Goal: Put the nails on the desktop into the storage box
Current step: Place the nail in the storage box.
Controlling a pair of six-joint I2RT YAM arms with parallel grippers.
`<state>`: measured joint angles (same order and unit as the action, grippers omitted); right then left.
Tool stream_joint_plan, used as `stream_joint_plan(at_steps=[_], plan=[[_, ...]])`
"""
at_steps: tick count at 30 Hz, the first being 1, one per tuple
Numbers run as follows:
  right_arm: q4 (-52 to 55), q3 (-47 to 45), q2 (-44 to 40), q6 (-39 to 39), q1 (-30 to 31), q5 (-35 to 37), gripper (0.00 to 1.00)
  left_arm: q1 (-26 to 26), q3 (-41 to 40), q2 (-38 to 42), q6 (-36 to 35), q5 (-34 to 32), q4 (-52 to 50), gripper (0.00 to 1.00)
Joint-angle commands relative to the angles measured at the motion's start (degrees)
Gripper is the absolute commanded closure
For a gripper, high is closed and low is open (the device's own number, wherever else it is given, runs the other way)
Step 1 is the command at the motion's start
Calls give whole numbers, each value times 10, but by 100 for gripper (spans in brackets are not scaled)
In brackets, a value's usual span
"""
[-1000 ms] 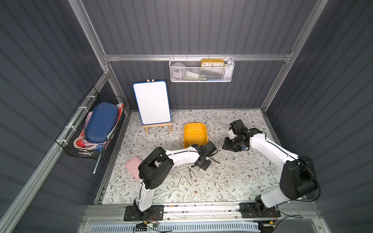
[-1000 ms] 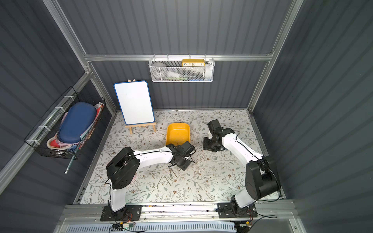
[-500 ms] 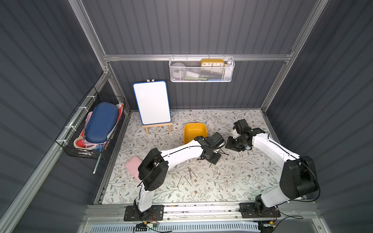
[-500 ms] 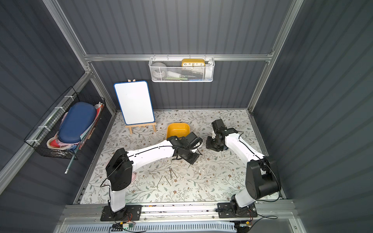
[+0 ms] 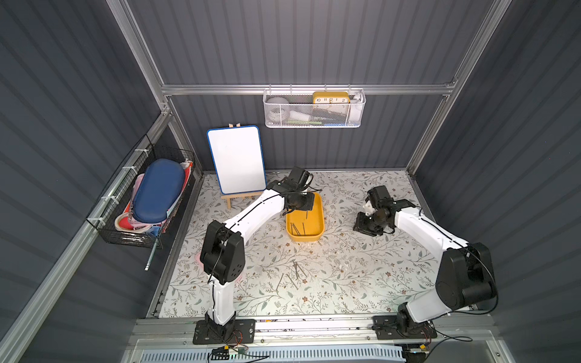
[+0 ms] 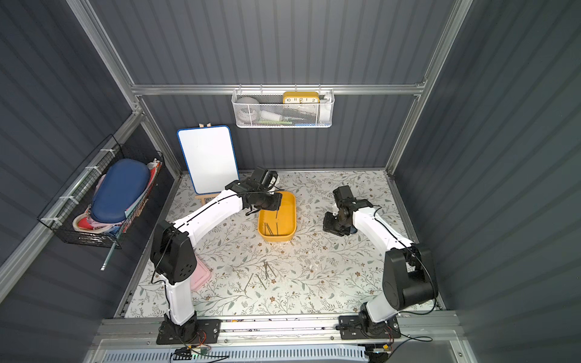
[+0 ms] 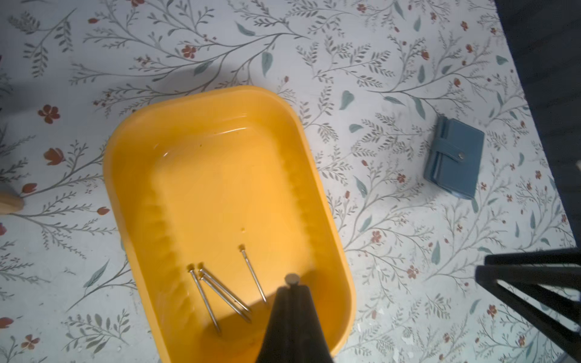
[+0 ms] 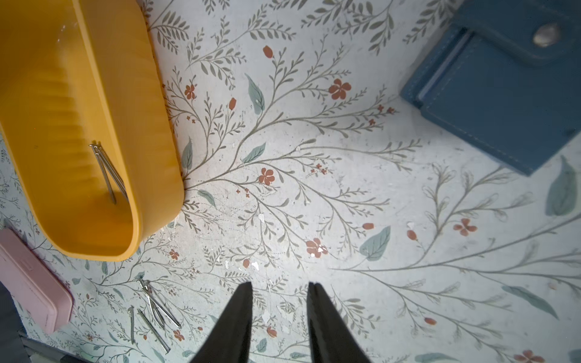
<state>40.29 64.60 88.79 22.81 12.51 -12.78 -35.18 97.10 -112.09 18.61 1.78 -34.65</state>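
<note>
Left tool [image 7: 292, 287] is pinched shut on one nail [image 7: 292, 279] and hangs over the storage box [image 7: 220, 188], w/ four more nails [image 7: 225, 290] at the box's 6 o'clock end. Right tool [image 8: 279, 287] is part open, empty, above bare bench [image 8: 314, 188] at 3 o'clock of the box. Loose nails [image 5: 297, 272] lie at 6 o'clock of the box, open room around. Pink case [image 6: 201, 273] at 8, whiteboard [image 5: 235, 160] at 10. Blue wallet [image 8: 503, 103] lies apart from the box, near the right tool.

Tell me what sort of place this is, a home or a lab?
Most likely a robot test cell dressed as a home corner: two white robot arms bolted to a rail along the floral desktop, aluminium framing on dark corrugated walls, and a hanging mesh basket with a clock.
</note>
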Motion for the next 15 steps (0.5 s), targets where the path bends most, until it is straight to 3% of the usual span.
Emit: stream_joint_plan(at_steps=[1,15], plan=[[6,-5,14,-11,-2,-8,66,8,-45,-26,37,20,50,100],[-1,-13,26,-16,-2,-8,67,21,-143,-50,71,16,115,100]])
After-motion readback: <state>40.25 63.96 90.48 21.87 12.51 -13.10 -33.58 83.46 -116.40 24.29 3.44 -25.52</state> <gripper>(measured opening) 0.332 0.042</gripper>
